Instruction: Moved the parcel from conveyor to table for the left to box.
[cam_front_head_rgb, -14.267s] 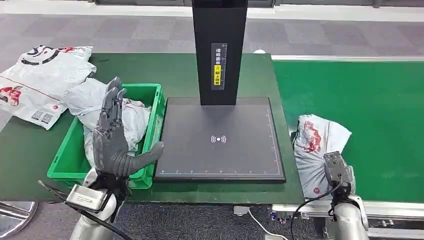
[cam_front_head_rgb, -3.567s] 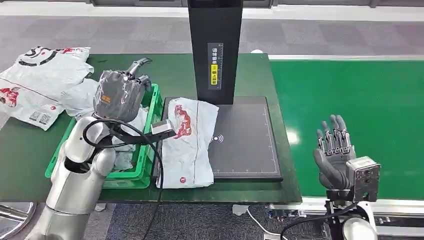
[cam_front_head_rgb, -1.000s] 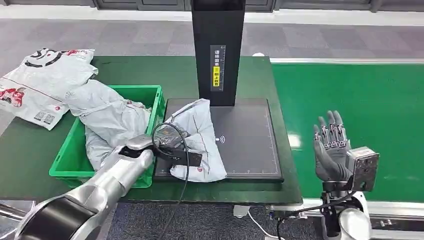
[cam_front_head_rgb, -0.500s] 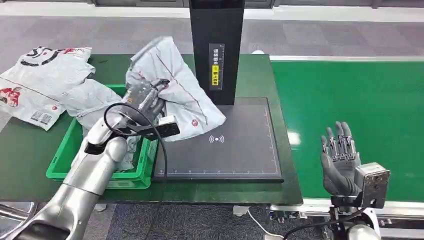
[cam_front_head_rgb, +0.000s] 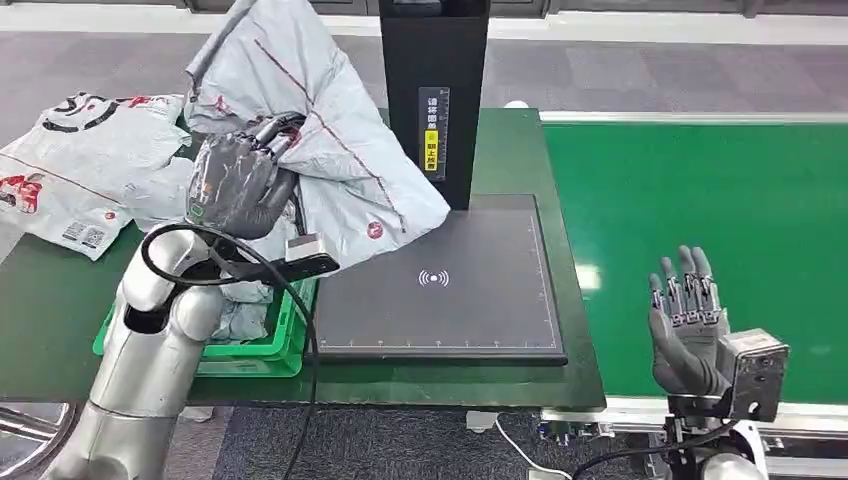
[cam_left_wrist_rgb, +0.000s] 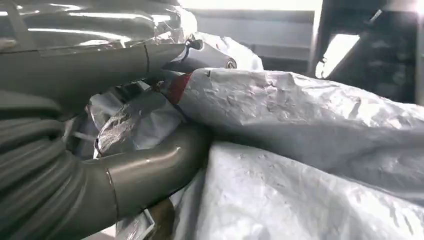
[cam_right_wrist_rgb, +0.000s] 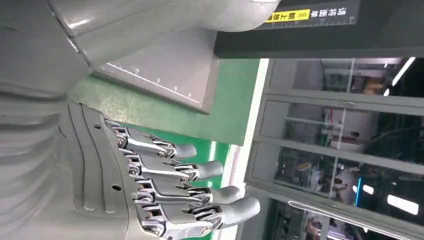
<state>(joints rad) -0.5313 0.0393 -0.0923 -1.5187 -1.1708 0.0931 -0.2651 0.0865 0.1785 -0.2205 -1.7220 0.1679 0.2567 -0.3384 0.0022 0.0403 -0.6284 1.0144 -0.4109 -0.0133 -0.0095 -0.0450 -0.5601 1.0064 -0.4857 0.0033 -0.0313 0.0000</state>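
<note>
My left hand (cam_front_head_rgb: 237, 178) grips a grey plastic parcel (cam_front_head_rgb: 318, 140) with red print and holds it up above the table, over the right rim of the green box (cam_front_head_rgb: 268, 352). The parcel's lower corner hangs over the black scan pad (cam_front_head_rgb: 440, 285). In the left wrist view my thumb and fingers (cam_left_wrist_rgb: 145, 170) are closed round the crumpled grey parcel (cam_left_wrist_rgb: 300, 165). My right hand (cam_front_head_rgb: 688, 325) stands upright and open, holding nothing, at the near edge of the green conveyor (cam_front_head_rgb: 700, 200). The right wrist view has the right hand's fingers (cam_right_wrist_rgb: 170, 190) spread.
Another grey parcel (cam_front_head_rgb: 235, 300) lies inside the green box. One more parcel lies on the dark green table at the far left. A black scanner post (cam_front_head_rgb: 435, 100) rises behind the pad.
My left hand has lifted the parcel higher and further toward the left, away from the pad. The right hand has risen and opened.
</note>
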